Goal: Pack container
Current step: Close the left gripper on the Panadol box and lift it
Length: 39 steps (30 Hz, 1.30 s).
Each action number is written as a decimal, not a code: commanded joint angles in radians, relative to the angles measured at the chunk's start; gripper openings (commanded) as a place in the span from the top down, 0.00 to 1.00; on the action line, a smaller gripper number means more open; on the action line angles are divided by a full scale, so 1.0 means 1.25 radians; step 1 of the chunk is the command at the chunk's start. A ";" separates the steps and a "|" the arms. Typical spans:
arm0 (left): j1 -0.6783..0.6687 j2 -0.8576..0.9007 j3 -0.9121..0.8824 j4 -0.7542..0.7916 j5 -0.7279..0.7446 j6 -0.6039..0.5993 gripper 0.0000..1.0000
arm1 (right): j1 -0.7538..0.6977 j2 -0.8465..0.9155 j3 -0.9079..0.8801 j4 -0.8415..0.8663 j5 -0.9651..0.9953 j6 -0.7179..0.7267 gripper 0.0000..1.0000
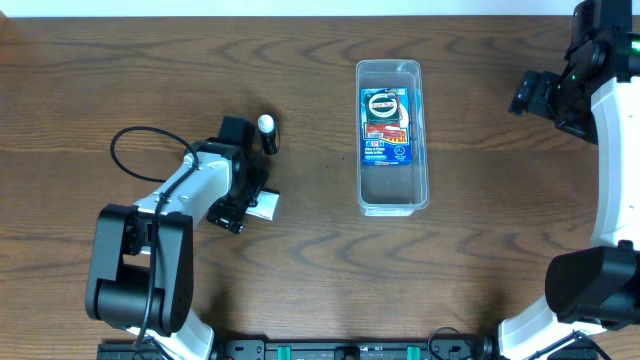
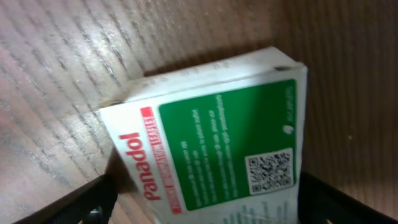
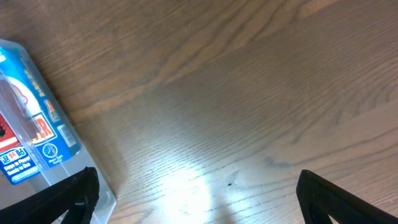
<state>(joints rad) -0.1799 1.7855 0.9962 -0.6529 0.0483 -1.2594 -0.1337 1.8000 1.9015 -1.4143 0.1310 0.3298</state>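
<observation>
Box (image 2: pixel 224 137) sits inside your left claw (image 2: pixel 202 180), squeezed or not I cannot tell; looks light, crushable card, pinch long sides gently. Right claw (image 3: pixel 194 174) gapes empty.

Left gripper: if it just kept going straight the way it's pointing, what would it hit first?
The left gripper would meet the white-and-green Panadol box, which lies on the wooden table right between its open fingers. How much gap remains is unclear from these views.

container (image 1: pixel 392 192) near end free, blue packet (image 1: pixel 386 122) filling far end
</observation>
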 commanded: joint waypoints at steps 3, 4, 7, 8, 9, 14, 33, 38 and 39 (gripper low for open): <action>0.000 0.020 -0.024 0.006 -0.013 0.010 0.31 | -0.006 0.001 0.000 0.000 0.005 0.011 0.01; 0.000 0.020 -0.024 0.006 -0.013 0.010 0.35 | -0.006 0.001 0.000 0.000 0.005 0.011 0.01; 0.000 0.020 -0.024 0.006 -0.013 0.010 0.43 | -0.006 0.001 0.000 0.000 0.005 0.011 0.01; 0.000 0.020 -0.024 0.006 -0.013 0.010 0.43 | -0.006 0.001 0.000 0.000 0.005 0.011 0.01; 0.000 0.020 -0.024 0.006 -0.013 0.010 0.43 | -0.006 0.001 0.000 0.000 0.005 0.011 0.01; 0.000 0.020 -0.024 0.006 -0.013 0.039 0.43 | -0.006 0.001 0.000 0.000 0.005 0.011 0.01; 0.016 -0.009 -0.014 -0.001 -0.012 0.108 0.59 | -0.006 0.001 0.000 0.000 0.005 0.011 0.01; 0.042 -0.075 -0.005 -0.036 -0.012 0.117 0.59 | -0.006 0.001 0.000 0.000 0.005 0.011 0.01; 0.046 -0.096 -0.004 -0.039 -0.012 0.125 0.59 | -0.006 0.001 0.000 0.000 0.005 0.011 0.01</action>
<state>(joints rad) -0.1402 1.7359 0.9924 -0.6922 0.0452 -1.1397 -0.1337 1.8000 1.9015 -1.4139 0.1310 0.3302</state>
